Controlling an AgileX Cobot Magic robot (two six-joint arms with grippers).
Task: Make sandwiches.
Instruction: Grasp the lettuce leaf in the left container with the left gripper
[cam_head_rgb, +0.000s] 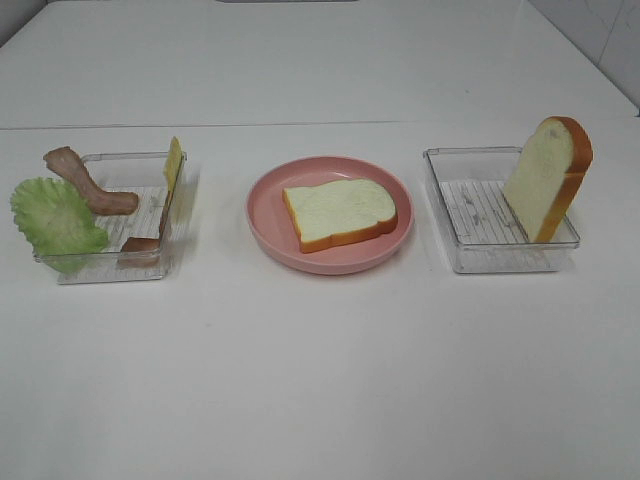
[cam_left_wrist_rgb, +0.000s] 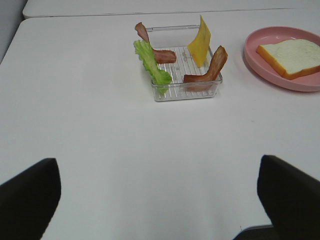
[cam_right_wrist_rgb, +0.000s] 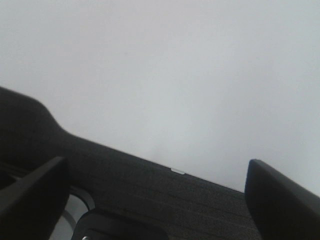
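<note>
Left gripper (cam_left_wrist_rgb: 160, 200) and right gripper (cam_right_wrist_rgb: 160, 200): jaws spread wide, nothing held. Base bread slice (cam_head_rgb: 340, 212) lies flat on pink plate (cam_head_rgb: 262, 225), so step 1 is done. Lettuce (cam_head_rgb: 55, 215), bacon (cam_head_rgb: 85, 180) and cheese (cam_head_rgb: 173, 165) sit in left tray (cam_head_rgb: 110, 272); top slice (cam_head_rgb: 548, 178) leans upright in right tray (cam_head_rgb: 470, 255). You have approx. all stacking left.

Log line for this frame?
plate: flat bread slice, no fillings | left tray: lettuce, bacon, cheese | right tray: upright bread slice | left gripper: open | right gripper: open
</note>
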